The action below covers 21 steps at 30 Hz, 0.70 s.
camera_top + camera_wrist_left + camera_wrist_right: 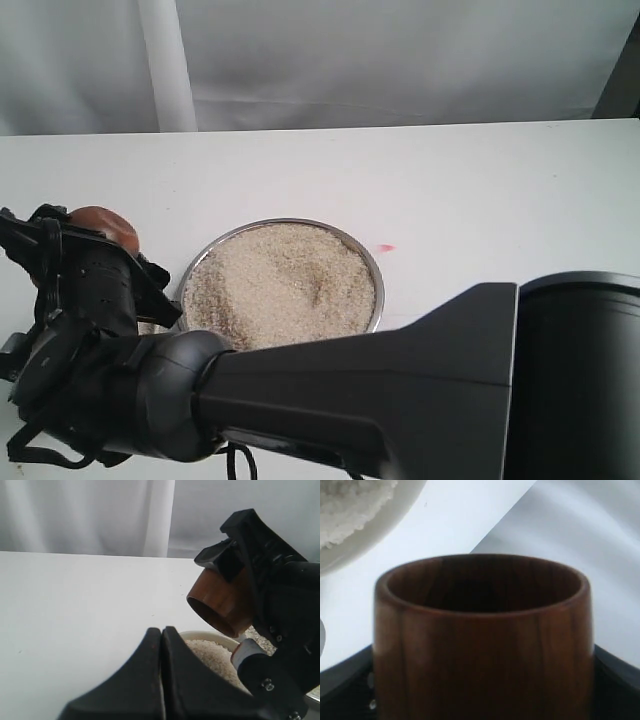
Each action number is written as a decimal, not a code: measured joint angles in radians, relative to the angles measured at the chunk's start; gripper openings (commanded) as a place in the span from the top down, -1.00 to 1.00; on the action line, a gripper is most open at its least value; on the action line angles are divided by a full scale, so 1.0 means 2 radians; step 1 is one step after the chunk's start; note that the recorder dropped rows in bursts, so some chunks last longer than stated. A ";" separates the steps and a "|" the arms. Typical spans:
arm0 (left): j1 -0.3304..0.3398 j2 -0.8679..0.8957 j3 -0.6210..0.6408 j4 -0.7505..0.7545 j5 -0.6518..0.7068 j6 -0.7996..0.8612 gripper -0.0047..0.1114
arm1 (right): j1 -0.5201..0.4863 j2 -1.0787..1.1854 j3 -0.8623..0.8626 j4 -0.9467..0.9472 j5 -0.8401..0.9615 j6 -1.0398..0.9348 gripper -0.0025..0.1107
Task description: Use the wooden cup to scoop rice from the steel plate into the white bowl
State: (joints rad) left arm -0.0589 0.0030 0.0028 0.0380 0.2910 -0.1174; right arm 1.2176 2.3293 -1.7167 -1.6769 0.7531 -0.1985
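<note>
The steel plate (290, 222) sits mid-table, heaped with rice (280, 285). My right gripper (100, 240) has reached across to the far left and is shut on the wooden cup (103, 222). The left wrist view shows the cup (220, 605) tilted, mouth down, just above the white bowl (205, 635), which holds rice (210, 655). In the right wrist view the cup (482, 640) fills the frame, its inside dark with no grains showing, and the bowl (380, 525) lies beyond it. My left gripper (161, 630) is shut on nothing beside the bowl. The arm hides the bowl in the exterior view.
The right arm's dark body (400, 390) covers the front of the white table (480, 190). A small pink mark (386, 247) lies right of the plate. A grey curtain and a white post (168, 65) stand behind the table's far edge.
</note>
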 measured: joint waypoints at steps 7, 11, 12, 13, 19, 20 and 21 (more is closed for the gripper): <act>0.000 0.000 0.000 0.000 0.000 0.000 0.92 | 0.000 0.000 0.000 0.022 0.014 0.161 0.96; 0.000 0.000 0.000 0.000 0.000 0.000 0.92 | -0.003 -0.020 0.002 0.063 0.012 0.294 0.96; 0.000 0.000 0.000 0.000 0.000 0.000 0.92 | -0.007 -0.032 0.006 0.071 0.010 0.324 0.96; 0.000 0.000 0.000 0.000 0.000 0.000 0.92 | -0.011 -0.042 0.009 0.076 0.009 0.344 0.96; 0.000 0.000 0.000 0.000 0.000 0.000 0.92 | -0.047 -0.142 0.069 0.088 -0.022 0.426 0.96; 0.000 0.000 0.000 0.000 0.000 0.000 0.92 | -0.055 -0.161 0.082 0.093 -0.033 0.431 0.96; 0.000 0.000 0.000 0.000 0.000 0.000 0.92 | -0.063 -0.178 0.096 0.099 -0.045 0.435 0.96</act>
State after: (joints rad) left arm -0.0589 0.0030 0.0028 0.0380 0.2910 -0.1174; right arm 1.0911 1.9738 -1.5243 -1.4798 0.6627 0.6723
